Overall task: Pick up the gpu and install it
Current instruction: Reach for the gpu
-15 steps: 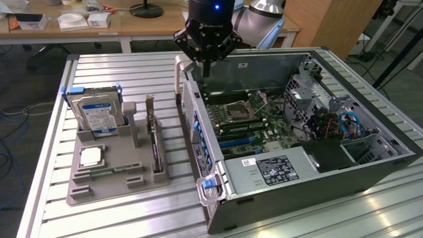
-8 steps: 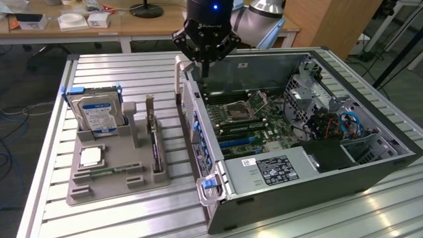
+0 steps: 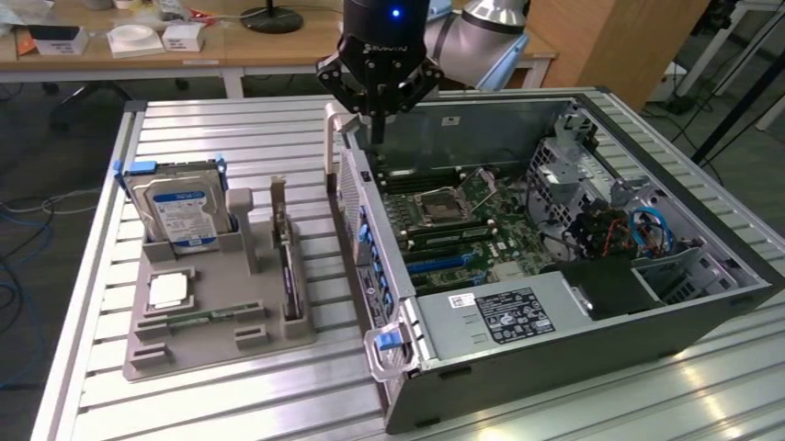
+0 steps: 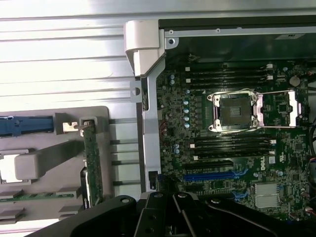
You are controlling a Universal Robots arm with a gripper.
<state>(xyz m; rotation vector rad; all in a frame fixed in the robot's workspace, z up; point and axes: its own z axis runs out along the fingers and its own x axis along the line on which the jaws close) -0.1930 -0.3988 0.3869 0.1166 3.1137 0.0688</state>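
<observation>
I'm hovering the gripper [image 3: 377, 129] over the left edge of the computer case [image 3: 528, 367], fingers shut and, as far as I can tell, empty. The gpu [image 3: 285, 262] is standing on edge in the gray tray [image 3: 209, 322] on the tabletop [image 3: 221, 138]. In the exterior view it is lying toward seven o'clock from the gripper, long axis running twelve to six.

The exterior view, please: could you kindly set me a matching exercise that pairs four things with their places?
1. gpu
2. hard drive
3. CPU socket
4. gripper

A. on the motherboard inside the open computer case
B. shut, above the case's edge
C. upright in the grey tray, blue label showing
D. on edge in the tray's slot nearest the case

Pairs: 1-D, 2-C, 3-A, 4-B
</observation>
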